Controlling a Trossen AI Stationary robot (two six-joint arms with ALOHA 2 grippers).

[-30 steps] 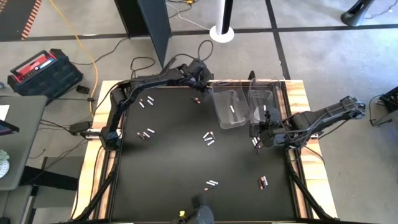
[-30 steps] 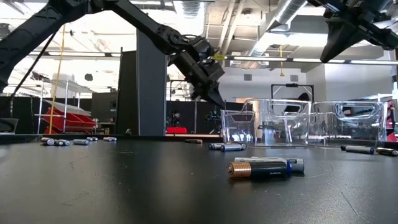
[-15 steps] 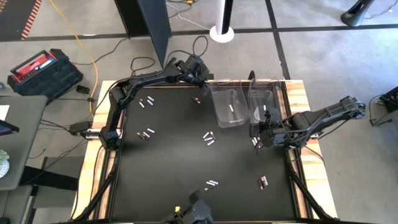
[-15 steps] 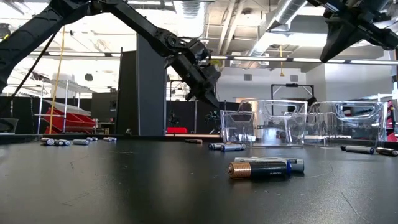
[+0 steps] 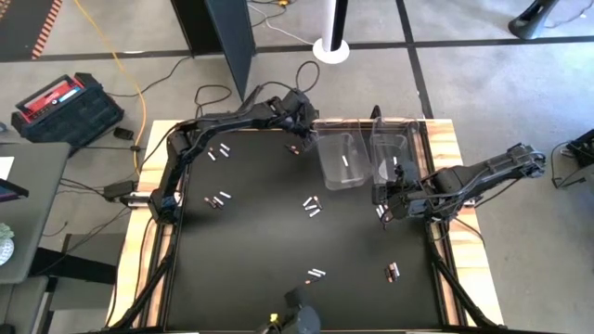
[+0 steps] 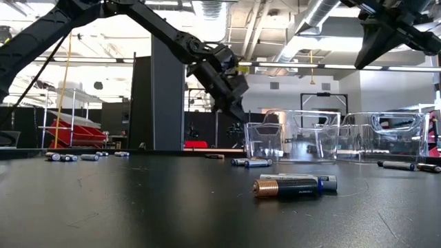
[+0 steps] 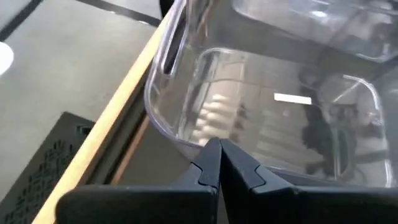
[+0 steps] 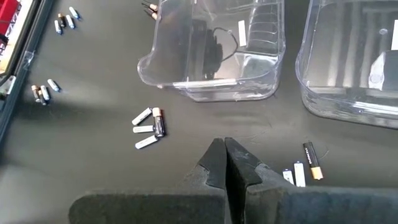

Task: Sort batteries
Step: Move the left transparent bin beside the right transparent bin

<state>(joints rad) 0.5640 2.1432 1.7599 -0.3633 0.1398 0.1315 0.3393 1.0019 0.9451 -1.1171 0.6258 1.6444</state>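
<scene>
Black surface (image 5: pixel 251 232) is carrying scattered batteries (image 5: pixel 312 206); none is lying in the left bin (image 5: pixel 339 160). Left tool (image 5: pixel 299 116) is hovering beside it, closed and empty — likely between picks. Right tool (image 5: pixel 382 199) is waiting closed — regrasping requires opening.

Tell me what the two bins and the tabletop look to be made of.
The two bins: apparently clear, glossy hard plastic; the mat shows through and the ribbed walls catch glare. The tabletop: a dark mat, possibly rubber or foam, with soft reflections, edged by a pale wood-look border.

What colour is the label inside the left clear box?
White, seen best in the left wrist view: the label lies in the bin.
</scene>
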